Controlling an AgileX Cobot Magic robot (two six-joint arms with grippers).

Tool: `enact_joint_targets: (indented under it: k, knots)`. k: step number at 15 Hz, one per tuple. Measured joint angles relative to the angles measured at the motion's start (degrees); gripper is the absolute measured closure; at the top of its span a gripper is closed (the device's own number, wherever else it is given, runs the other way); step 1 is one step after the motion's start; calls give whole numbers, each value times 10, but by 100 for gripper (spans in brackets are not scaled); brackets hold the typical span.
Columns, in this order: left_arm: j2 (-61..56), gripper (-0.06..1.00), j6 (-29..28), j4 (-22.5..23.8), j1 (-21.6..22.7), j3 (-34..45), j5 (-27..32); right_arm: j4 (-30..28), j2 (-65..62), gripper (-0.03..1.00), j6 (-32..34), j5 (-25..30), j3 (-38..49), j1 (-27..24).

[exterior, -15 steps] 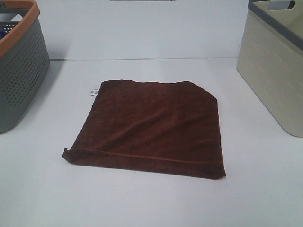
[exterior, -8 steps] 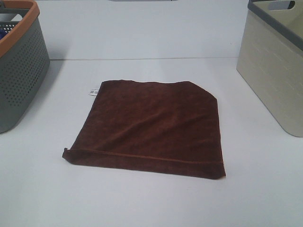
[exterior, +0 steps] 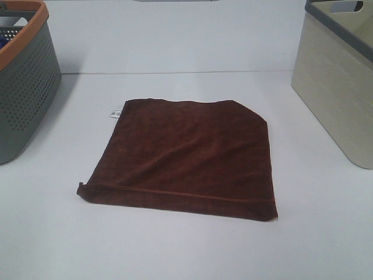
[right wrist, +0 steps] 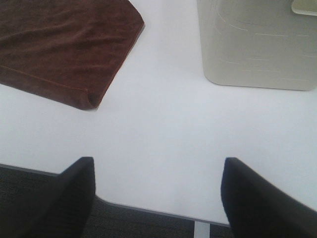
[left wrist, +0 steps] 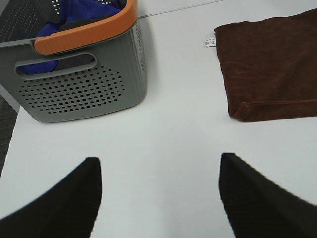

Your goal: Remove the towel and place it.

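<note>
The towel (exterior: 185, 156) lies flat on the white table (exterior: 175, 251), about midway between 2 baskets and touching neither. Its near hem runs as a folded, stitched edge across the front, the near left corner is slightly curled, and the far right corner is cut off at a slant by a fold. A small white tag (exterior: 115, 113) sticks out at the far left corner.

The grey basket (exterior: 26, 87) with the orange rim stands at the far left of the table, with blue cloth (left wrist: 81, 12) inside it. The beige basket (exterior: 338, 87) with the grey rim stands at the far right. Bare table separates the towel from each basket, and a wide bare strip runs in front of the near hem.

The left claw (left wrist: 158, 198) hangs over bare table near the grey basket, its fingers spread and nothing between them. The right claw (right wrist: 156, 198) hangs over the table's near edge, fingers released wide, also grasping nothing; the towel's near right corner lies well apart from it.
</note>
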Motion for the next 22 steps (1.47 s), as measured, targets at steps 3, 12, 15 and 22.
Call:
enact_joint_targets:
  k: [3,12,15,22]
  knots:
    - [0,29,2,-1,0,0,0,0,0,34,4,-8,13,0]
    - [0,29,2,-3,0,0,-1,1,0,34,13,-11,13,0]
    - [0,29,2,-7,0,0,-1,-14,0,34,13,-11,13,0]
    - [0,29,2,-9,0,0,-1,-18,0,34,13,-11,13,0]
